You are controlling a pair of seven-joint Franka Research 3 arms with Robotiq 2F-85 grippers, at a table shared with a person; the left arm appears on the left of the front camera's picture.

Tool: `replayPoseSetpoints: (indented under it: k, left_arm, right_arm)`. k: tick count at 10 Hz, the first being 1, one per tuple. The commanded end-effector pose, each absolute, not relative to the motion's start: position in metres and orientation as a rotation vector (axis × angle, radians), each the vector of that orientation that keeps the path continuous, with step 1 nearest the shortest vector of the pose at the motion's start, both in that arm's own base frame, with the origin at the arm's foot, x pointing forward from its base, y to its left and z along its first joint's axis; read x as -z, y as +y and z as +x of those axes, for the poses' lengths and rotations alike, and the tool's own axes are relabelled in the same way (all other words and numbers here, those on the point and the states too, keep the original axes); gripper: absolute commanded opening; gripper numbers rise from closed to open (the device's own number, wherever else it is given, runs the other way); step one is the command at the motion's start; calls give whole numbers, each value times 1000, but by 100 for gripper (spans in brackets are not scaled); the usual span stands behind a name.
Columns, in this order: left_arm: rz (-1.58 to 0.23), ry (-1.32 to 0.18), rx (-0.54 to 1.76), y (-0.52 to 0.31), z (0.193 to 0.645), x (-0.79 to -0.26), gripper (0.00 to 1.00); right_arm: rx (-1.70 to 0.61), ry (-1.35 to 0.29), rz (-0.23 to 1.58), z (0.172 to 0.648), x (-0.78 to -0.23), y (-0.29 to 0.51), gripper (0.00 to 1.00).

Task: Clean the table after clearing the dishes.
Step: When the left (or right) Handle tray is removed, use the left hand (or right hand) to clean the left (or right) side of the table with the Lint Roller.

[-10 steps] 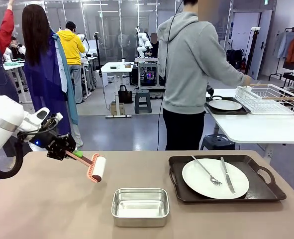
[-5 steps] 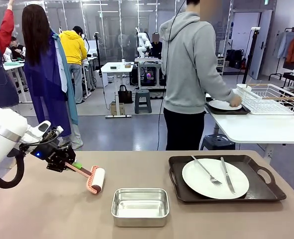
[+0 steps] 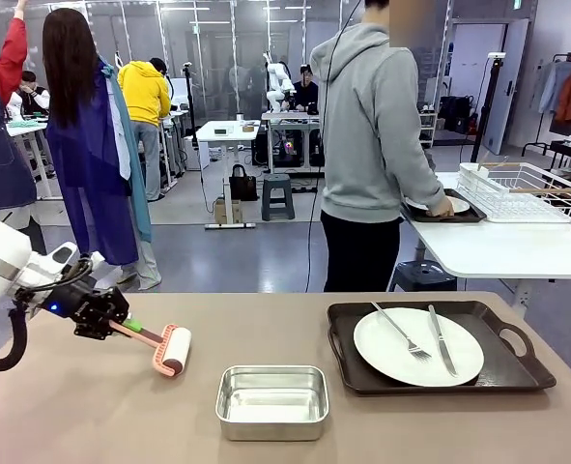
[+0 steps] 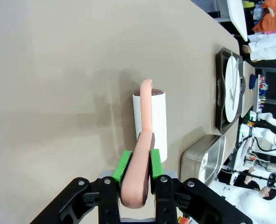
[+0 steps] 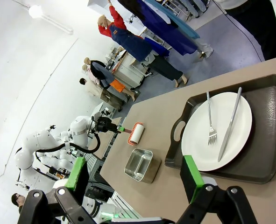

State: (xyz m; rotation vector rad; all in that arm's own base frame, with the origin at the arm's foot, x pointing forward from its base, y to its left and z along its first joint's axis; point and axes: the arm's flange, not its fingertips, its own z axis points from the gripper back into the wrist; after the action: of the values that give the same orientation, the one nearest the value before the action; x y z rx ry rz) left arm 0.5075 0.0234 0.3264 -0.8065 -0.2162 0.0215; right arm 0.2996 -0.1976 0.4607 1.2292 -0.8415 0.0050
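The left tool point(image 3: 121, 326) is clamped on the pink handle of a white cylindrical lint roller point(image 3: 172, 351) near the left edge of the taupe-brown matte counter point(image 3: 92, 416). The right tool point(image 5: 134, 171) stands with jaws apart. A round white plate point(image 3: 417, 346) with steel fork point(image 3: 402, 334) and knife point(image 3: 441, 341) lies in a dark rectangular handled tray point(image 3: 341, 348) towards the right edge.

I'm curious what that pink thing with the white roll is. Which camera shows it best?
The left wrist view: the lint roller is close and large, its pink handle clamped in the left gripper. The front view shows it smaller, the right wrist view tiny and far off.
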Motion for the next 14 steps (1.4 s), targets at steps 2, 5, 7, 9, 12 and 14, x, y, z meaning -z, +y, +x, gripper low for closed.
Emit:
replayPoseSetpoints:
  k: [2, 5, 7, 9, 12, 14]
  left_arm:
    - [-821, -169, 41, 81, 504, -311, 22]
    - [-821, -145, 28, 146, 505, -312, 22]
    - [-789, -125, 43, 198, 509, -320, 22]
    - [-761, -148, 13, 236, 510, -336, 22]
    - [-753, -128, -48, 279, 490, -363, 22]
    - [-768, -109, -2, 271, 468, -392, 22]
  right_arm:
    - [-11, -845, 1233, 299, -463, -196, 100]
    - [-11, -845, 1233, 299, -463, -196, 100]
    - [-11, -845, 1233, 299, -463, -196, 100]
    - [-11, -845, 1233, 299, -463, -196, 100]
    - [-11, -845, 1233, 299, -463, -196, 100]
    - [-11, -845, 1233, 299, -463, -196, 100]
